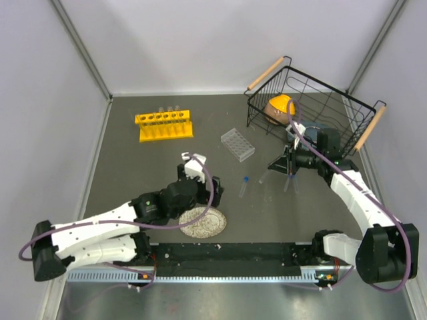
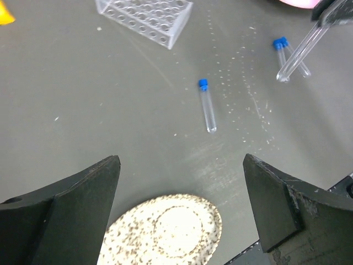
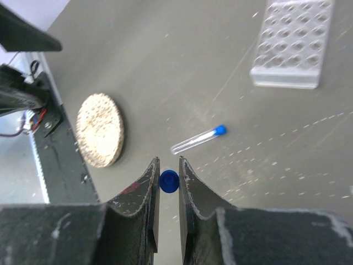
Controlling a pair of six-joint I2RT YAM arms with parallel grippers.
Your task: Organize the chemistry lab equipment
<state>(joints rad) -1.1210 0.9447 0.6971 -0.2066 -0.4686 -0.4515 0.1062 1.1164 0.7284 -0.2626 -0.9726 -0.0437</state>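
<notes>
Left gripper [image 2: 180, 165]: fingers spread wide, holding nothing, near the speckled plate [image 2: 165, 232].
Right gripper [image 3: 167, 163]: fingers pinched on a blue-capped tube [image 3: 169, 181].
Loose vial [image 2: 208, 107]: lay on the table between the grippers.

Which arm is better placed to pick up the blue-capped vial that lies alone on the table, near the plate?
Left. The left gripper is open and empty, and the vial lies just ahead of it. The right gripper is shut on a clear tube, so it is busy.
</notes>
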